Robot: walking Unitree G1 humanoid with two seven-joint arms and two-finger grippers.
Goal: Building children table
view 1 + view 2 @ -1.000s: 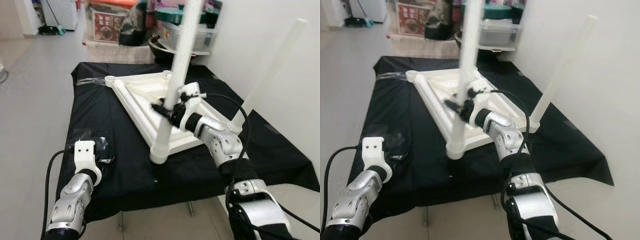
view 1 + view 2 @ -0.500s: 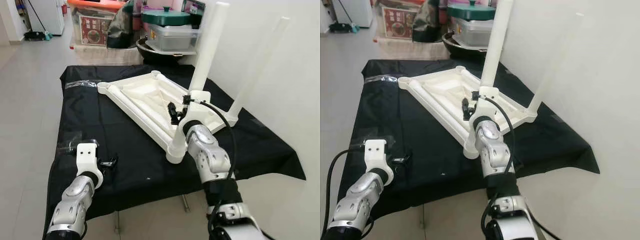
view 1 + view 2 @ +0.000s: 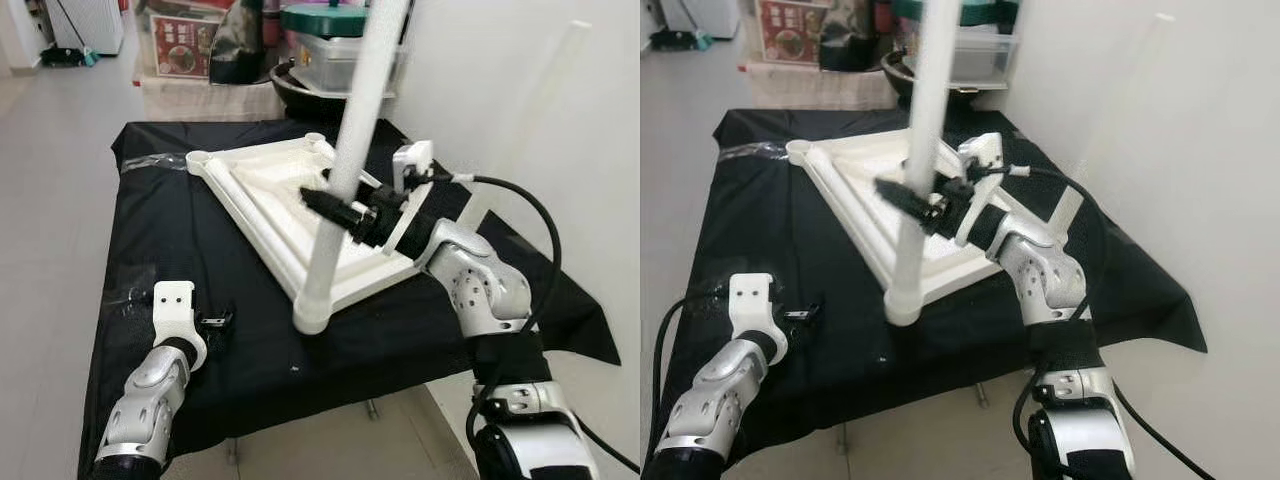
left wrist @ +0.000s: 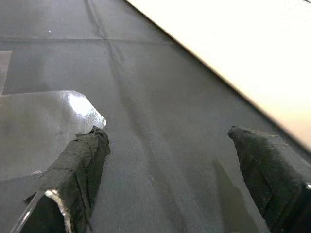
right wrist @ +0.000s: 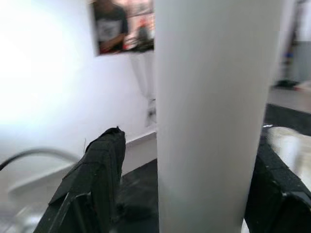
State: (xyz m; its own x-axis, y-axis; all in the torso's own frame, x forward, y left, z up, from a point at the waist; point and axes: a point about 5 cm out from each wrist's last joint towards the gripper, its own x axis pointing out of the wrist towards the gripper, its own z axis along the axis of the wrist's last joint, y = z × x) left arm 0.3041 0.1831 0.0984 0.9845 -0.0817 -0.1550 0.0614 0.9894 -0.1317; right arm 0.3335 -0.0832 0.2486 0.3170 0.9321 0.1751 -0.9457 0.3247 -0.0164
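An upturned white table top lies on a black cloth over a low stand, a second white leg standing upright at its far right corner. Behind it, a clear storage box carries a green-lidded pot. The right gripper is open around a white table leg, whose foot sits at the near corner socket. Half a second ago the right arm was folded in front of that corner; now it reaches in from the right and the leg still leans right. The left gripper hovers with fingers apart above the cloth, as before.
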